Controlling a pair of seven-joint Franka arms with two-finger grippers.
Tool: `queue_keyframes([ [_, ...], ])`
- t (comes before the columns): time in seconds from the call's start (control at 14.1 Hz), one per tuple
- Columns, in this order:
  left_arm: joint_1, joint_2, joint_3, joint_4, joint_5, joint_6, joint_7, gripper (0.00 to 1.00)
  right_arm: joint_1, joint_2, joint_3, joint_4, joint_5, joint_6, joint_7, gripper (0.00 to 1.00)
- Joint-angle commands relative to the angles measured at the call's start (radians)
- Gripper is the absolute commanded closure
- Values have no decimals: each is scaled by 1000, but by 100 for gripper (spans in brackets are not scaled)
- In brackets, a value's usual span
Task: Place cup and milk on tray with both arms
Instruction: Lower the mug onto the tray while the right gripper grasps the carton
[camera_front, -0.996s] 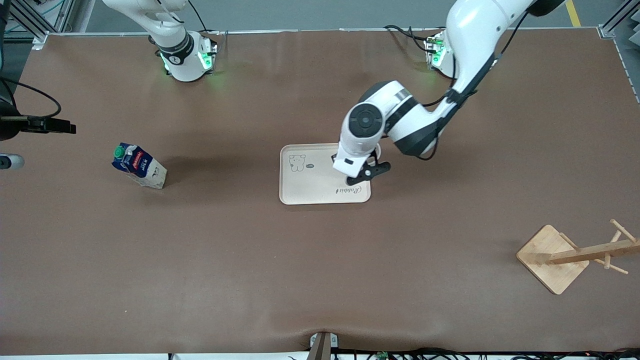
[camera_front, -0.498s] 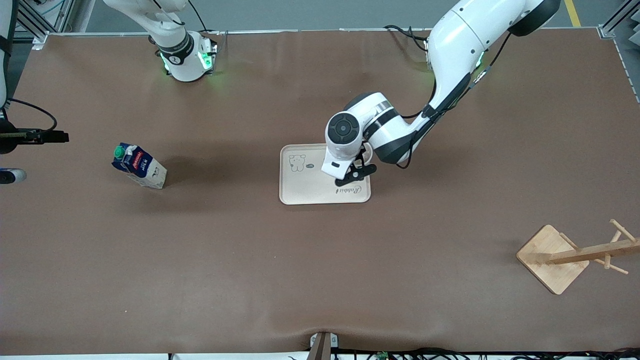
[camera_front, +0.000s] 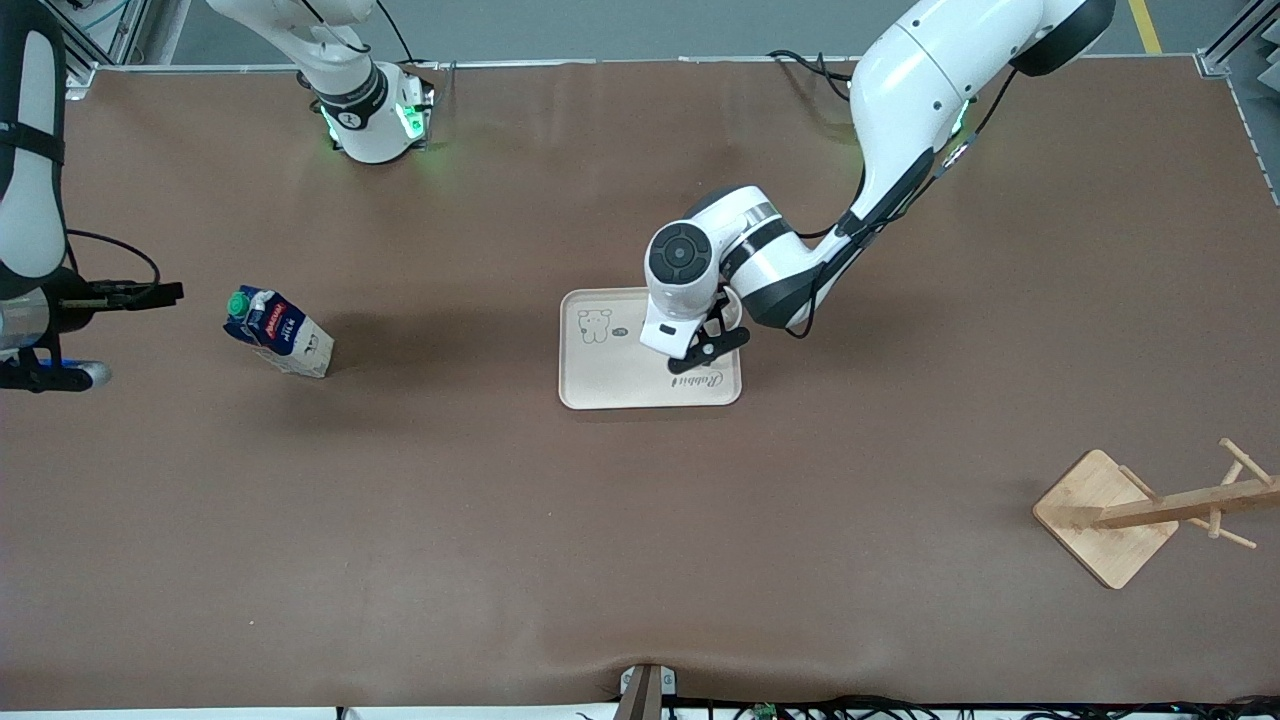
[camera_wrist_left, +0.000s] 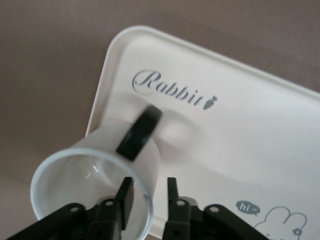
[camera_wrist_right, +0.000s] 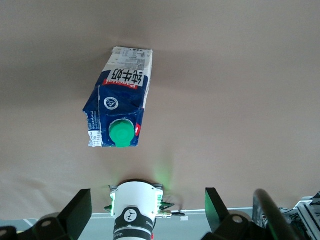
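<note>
The cup (camera_wrist_left: 100, 165), a white mug with a black handle, stands on the cream tray (camera_front: 610, 375) beside the "Rabbit" lettering; the tray also shows in the left wrist view (camera_wrist_left: 250, 115). My left gripper (camera_front: 703, 347) is low over the tray. It (camera_wrist_left: 150, 192) is open, with one finger inside the cup's rim and one outside, and a gap on both sides of the wall. In the front view my wrist hides most of the cup. The milk (camera_front: 278, 333) stands on the table toward the right arm's end and shows from above in the right wrist view (camera_wrist_right: 120, 100). My right gripper (camera_front: 130, 330) hangs open and empty beside the milk (camera_wrist_right: 145, 215).
A wooden rack (camera_front: 1105, 515) with a square base lies at the left arm's end, nearer the front camera. Another arm's base (camera_front: 370, 110) with green lights stands at the table's top edge.
My left arm lowered the cup onto the tray, then began to open its gripper. My right arm swung in from the table's end toward the milk.
</note>
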Motion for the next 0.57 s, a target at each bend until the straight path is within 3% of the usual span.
queue_keyframes([
  [0.0, 5, -43, 7, 32, 41, -20, -22, 0, -2, -19, 7, -61, 28, 57, 32, 0],
  [0.14, 63, -118, 5, 41, 44, -70, -1, 0, -4, -32, 7, -144, 32, 158, 32, 0],
  [0.5, 235, -245, -4, 136, 28, -225, 227, 0, -5, -45, 7, -195, 96, 171, 44, 0],
])
